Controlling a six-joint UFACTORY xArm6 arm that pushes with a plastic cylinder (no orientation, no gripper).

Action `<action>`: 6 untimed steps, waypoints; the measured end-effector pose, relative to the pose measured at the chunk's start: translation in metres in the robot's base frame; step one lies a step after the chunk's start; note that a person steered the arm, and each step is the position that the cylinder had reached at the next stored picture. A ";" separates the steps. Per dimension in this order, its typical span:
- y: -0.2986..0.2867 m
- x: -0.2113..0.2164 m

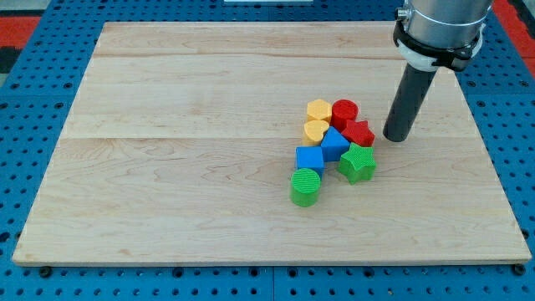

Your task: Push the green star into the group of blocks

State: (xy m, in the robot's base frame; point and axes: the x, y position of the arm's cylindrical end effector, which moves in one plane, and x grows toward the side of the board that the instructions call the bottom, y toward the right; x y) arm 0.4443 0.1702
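Note:
The green star [358, 163] lies on the wooden board [167, 167], touching the lower right of a cluster of blocks. The cluster holds a yellow hexagon [318, 110], a red cylinder [344, 112], a yellow heart [315, 131], a red star [359, 134], a blue block [334, 144], a blue cube [310, 159] and a green cylinder [306, 186]. My tip [395, 137] rests on the board just right of the red star and above and to the right of the green star, apart from both.
The board sits on a blue perforated table [25, 100]. The arm's grey body [439, 25] hangs over the board's upper right corner.

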 end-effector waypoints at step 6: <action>-0.061 -0.039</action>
